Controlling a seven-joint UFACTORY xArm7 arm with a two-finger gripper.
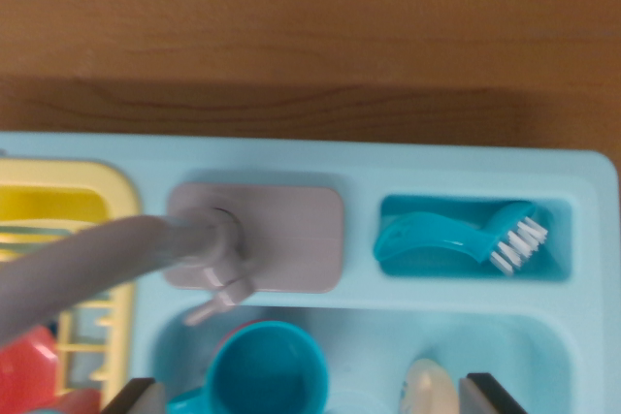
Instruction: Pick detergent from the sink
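Wrist view over the toy sink, detergent low in the basin

Wrist view looks straight down on a light blue toy sink that stands on a brown wooden bench; the sink's far edge runs across the picture with bare wood beyond it.

At the sink's left edge sits a yellow rack, and something red lies at the rack's near corner, too blurred to name. A grey tap rises from a grey plate on the sink's back ledge and sweeps out toward the wrist view's left, crossing over the rack. Its small lever points down toward the basin.

Below the plate, in the basin, stands a teal cup, open side up, near the basin's left wall. To its right, against the picture's bottom edge, a cream rounded top shows; this is probably the detergent bottle, though only its tip is in view and the focus is soft.

On the ledge right of the plate, a separate recess holds a teal brush lying on its side, white bristles toward the sink's right edge.

The gripper shows only as two dark fingertips at the bottom edge, one left of the cup and one just right of the cream top. They stand wide apart, holding nothing.
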